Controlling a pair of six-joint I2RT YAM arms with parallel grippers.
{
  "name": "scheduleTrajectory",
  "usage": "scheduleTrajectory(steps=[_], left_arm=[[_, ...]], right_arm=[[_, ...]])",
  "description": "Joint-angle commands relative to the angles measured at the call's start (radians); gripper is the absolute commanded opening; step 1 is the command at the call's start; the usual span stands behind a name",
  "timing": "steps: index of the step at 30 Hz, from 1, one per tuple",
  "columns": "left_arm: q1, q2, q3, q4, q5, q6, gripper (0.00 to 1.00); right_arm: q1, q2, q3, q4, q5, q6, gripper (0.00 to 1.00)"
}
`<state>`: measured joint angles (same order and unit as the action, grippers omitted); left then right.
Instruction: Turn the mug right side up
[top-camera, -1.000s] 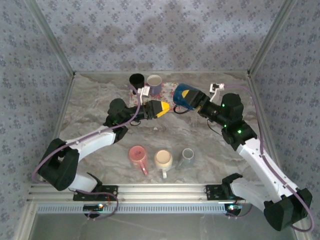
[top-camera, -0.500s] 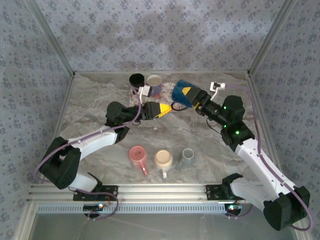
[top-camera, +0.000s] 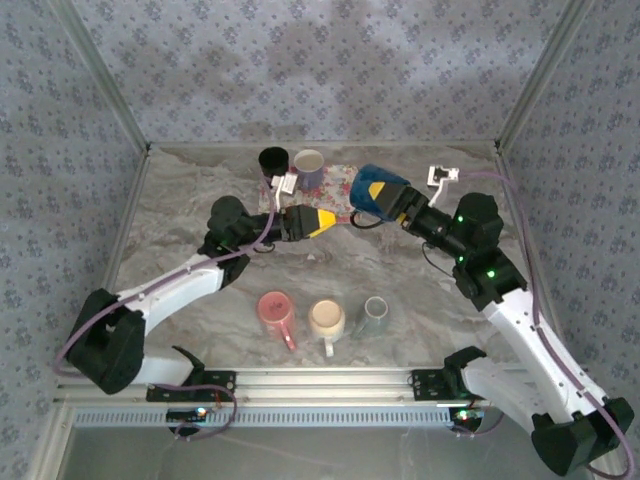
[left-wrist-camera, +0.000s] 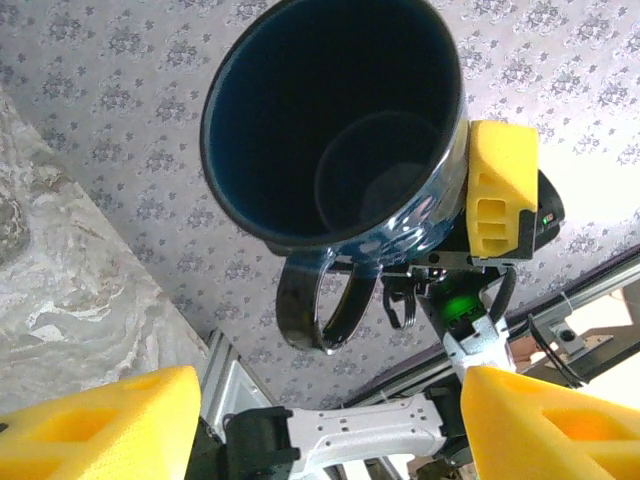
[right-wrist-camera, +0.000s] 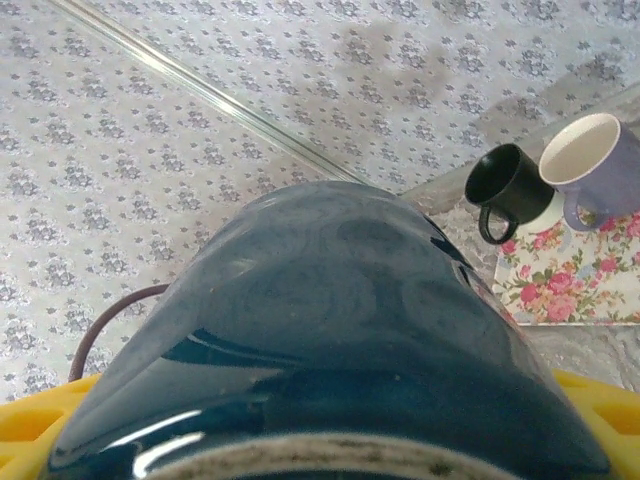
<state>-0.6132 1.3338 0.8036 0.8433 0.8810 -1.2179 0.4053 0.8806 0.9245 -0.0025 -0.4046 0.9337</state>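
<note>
Holding the dark blue mug (top-camera: 358, 190) on its side in the air over the far half of the marble table (top-camera: 190, 205), our right gripper (top-camera: 380, 192) clamps its body; our left gripper (top-camera: 322, 219) faces the mug's open mouth, jaws spread wide, apart from it

2 arms, same build: white tube links (top-camera: 175, 285) betw. black joint housings (top-camera: 228, 222), black bases (top-camera: 105, 345) by the alu rail. Thin purple-grey cable (top-camera: 72, 322) runs along ea. arm. Left gripper (top-camera: 325, 219) & right gripper (top-camera: 372, 192): blocky yellow fingers (left-wrist-camera: 100, 425) w/ rectangular slots moulded in. Small white bracket (top-camera: 438, 176) at ea. wrist. Green LEDs (top-camera: 489, 272) lit on right arm's black housings.
</note>
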Motion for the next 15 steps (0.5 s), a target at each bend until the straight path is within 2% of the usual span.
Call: scheduleTrajectory(steps=[1, 10, 15], left_arm=[[-0.009, -0.021, 0.041, -0.096, -0.004, 0.089, 0.7], [-0.105, 0.105, 0.091, 0.141, 0.008, -0.021, 0.68], [-0.107, 0.159, 0.09, 0.331, 0.003, -0.135, 0.61]], right_arm=[[0.006, -0.009, 0.038, 0.07, 0.003, -0.021, 0.51], [0.045, 0.05, -0.028, 0.287, -0.016, 0.105, 0.51], [0.066, 0.06, -0.037, 0.315, -0.017, 0.121, 0.51]])
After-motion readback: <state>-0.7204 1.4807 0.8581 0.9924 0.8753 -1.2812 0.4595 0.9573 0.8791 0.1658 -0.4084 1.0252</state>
